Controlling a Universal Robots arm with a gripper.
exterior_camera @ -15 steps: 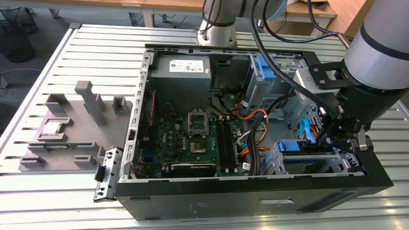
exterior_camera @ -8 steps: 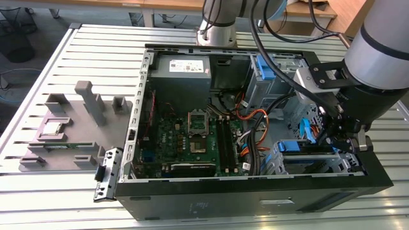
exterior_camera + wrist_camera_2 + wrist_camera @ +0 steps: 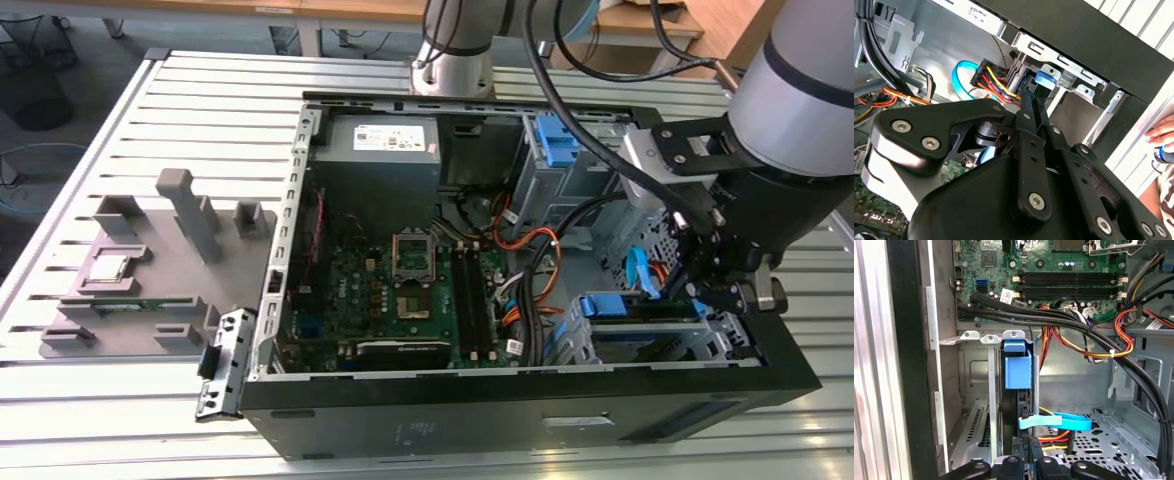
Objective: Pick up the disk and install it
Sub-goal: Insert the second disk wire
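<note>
One disk stands on edge in the drive cage (lower right of the exterior view), nearly seated; the hand seems clenched on its rear edge.

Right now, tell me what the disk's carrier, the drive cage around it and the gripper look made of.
The disk carrier: bright blue plastic by its look, uniform colour, soft sheen, moulded tab.
The drive cage: bare grey sheet metal, probably steel; stamped tabs, punched holes, dull reflections.
The gripper: matte black links, likely coated metal, though hard plastic cannot be ruled out; silver screws join them.
</note>
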